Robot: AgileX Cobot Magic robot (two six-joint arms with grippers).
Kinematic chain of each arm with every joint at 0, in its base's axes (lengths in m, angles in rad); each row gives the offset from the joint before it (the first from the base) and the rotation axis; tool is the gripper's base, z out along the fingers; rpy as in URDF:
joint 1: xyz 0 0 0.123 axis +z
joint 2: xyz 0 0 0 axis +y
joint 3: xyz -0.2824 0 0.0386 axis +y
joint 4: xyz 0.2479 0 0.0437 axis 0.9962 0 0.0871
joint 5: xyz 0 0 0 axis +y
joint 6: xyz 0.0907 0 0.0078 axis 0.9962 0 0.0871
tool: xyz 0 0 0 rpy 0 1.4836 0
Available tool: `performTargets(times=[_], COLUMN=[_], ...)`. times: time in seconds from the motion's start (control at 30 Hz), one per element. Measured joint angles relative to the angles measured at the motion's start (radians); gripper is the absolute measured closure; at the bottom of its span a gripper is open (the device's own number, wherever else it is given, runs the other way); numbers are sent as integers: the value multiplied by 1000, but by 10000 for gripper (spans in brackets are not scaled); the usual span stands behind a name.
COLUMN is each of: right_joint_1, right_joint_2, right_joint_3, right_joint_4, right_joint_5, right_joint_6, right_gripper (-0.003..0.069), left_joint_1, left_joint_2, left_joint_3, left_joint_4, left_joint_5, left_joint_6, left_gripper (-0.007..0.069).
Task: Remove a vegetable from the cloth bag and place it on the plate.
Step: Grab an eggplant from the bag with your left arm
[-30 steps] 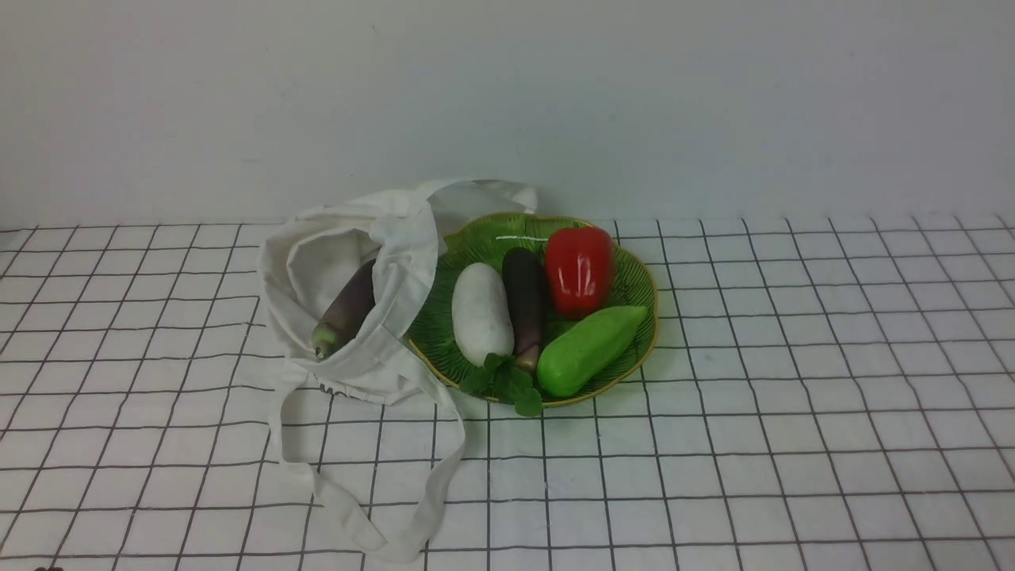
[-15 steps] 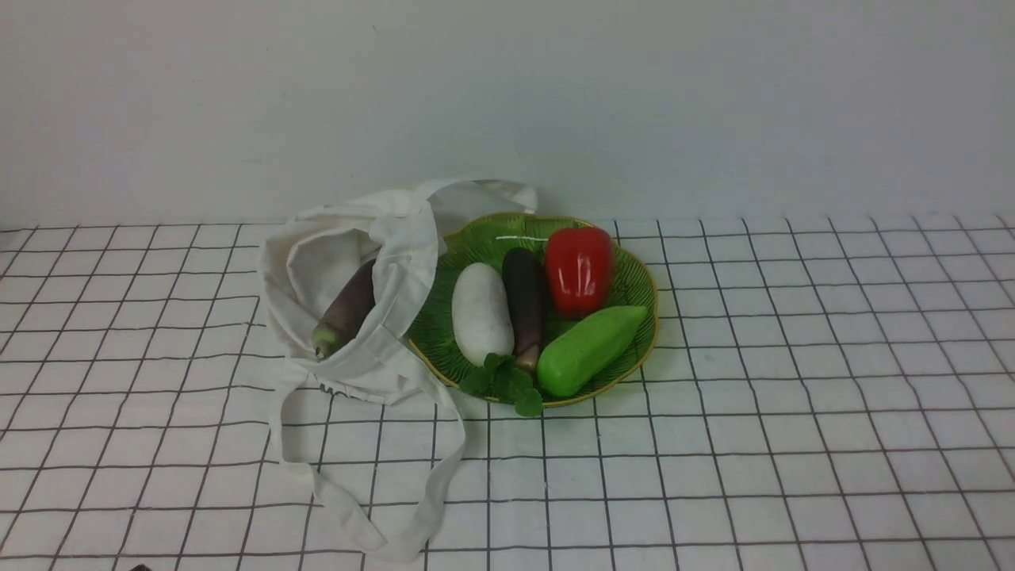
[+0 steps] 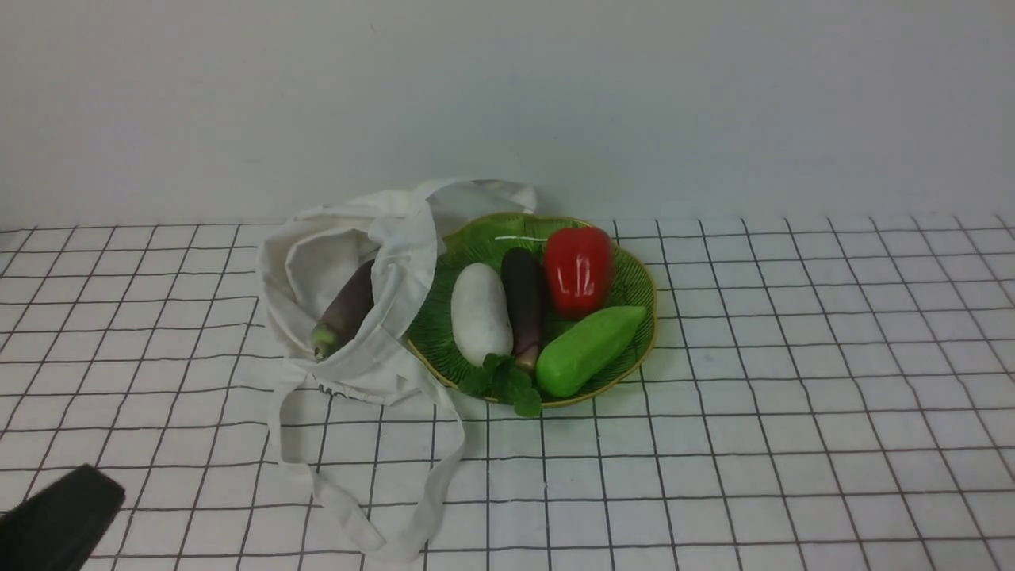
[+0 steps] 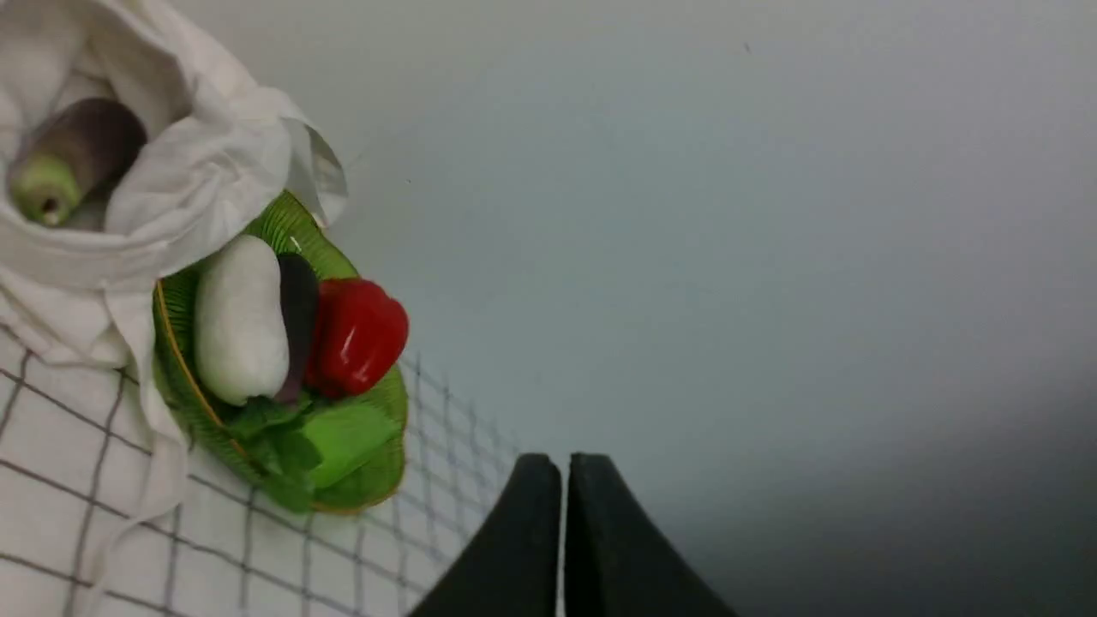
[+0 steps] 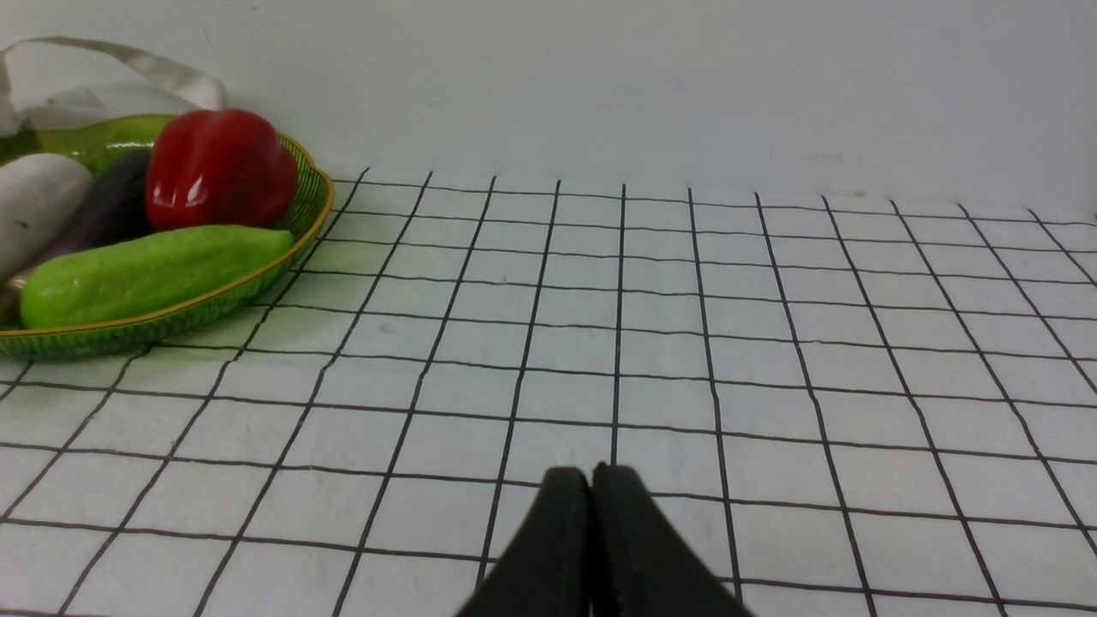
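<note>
The off-white cloth bag [image 3: 349,262] lies open on the checked table, left of the plate. The vegetable [image 3: 346,309], a long dull purple eggplant with a pale green stem end, rests inside the bag's mouth; it also shows in the left wrist view as the vegetable [image 4: 73,158] within the cloth bag [image 4: 197,171]. The green plate [image 3: 634,277] with a yellow rim is the same plate [image 4: 176,343] and plate [image 5: 313,193] seen from the wrists. My left gripper [image 3: 67,515] shows at the lower left corner, well short of the bag; the left gripper [image 4: 561,467] is shut and empty. The right gripper [image 5: 590,476] is shut, over bare table.
On the plate lie a white radish [image 3: 480,313], a near-black eggplant [image 3: 523,301], a red pepper [image 3: 579,270], a bright green gourd [image 3: 587,349] and green leaves [image 3: 507,385]. The bag's long straps [image 3: 381,507] trail toward the front edge. A pale wall stands behind.
My left gripper has come into the front view at the lower left corner, moving forward and up. The bag, vegetable and plate have not moved.
</note>
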Motion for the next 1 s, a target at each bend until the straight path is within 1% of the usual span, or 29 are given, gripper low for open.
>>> performTargets(times=[0.07, 0.1, 0.17, 0.23, 0.27, 0.33, 0.4, 0.43, 0.47, 0.6, 0.73, 0.83, 0.9, 1.0], right_joint_1=[0, 0, 0, 0, 0, 0, 0, 0, 0, 0, 0, 0, 0, 0], right_joint_2=[0, 0, 0, 0, 0, 0, 0, 0, 0, 0, 0, 0, 0, 0], right_joint_3=[0, 0, 0, 0, 0, 0, 0, 0, 0, 0, 0, 0, 0, 0], right_joint_4=[0, 0, 0, 0, 0, 0, 0, 0, 0, 0, 0, 0, 0, 0], right_joint_5=[0, 0, 0, 0, 0, 0, 0, 0, 0, 0, 0, 0, 0, 0], right_joint_6=[0, 0, 0, 0, 0, 0, 0, 0, 0, 0, 0, 0, 0, 0], right_gripper=[674, 674, 674, 674, 674, 674, 674, 674, 674, 674, 674, 674, 674, 674], left_joint_1=[0, 0, 0, 0, 0, 0, 0, 0, 0, -6, -45, -80, -111, -127], left_joint_2=[110, 192, 370, 576, 631, 826, 1007, 1022, 1127, 1358, 1555, 1646, 1706, 1746], left_joint_3=[-87, -141, -253, -380, -428, -550, -679, -691, -765, -922, -1069, -1150, -1214, -1249], left_joint_4=[72, 133, 287, 474, 522, 675, 775, 781, 807, 810, 813, 819, 846, 911], left_joint_5=[85, 150, 299, 459, 508, 601, 646, 648, 658, 661, 661, 660, 654, 632], left_joint_6=[53, 81, 122, 144, 151, 159, 159, 159, 159, 159, 159, 155, 111, 41], left_gripper=[632, 632, 632, 632, 632, 632, 632, 632, 632, 632, 631, 630, 625, 608])
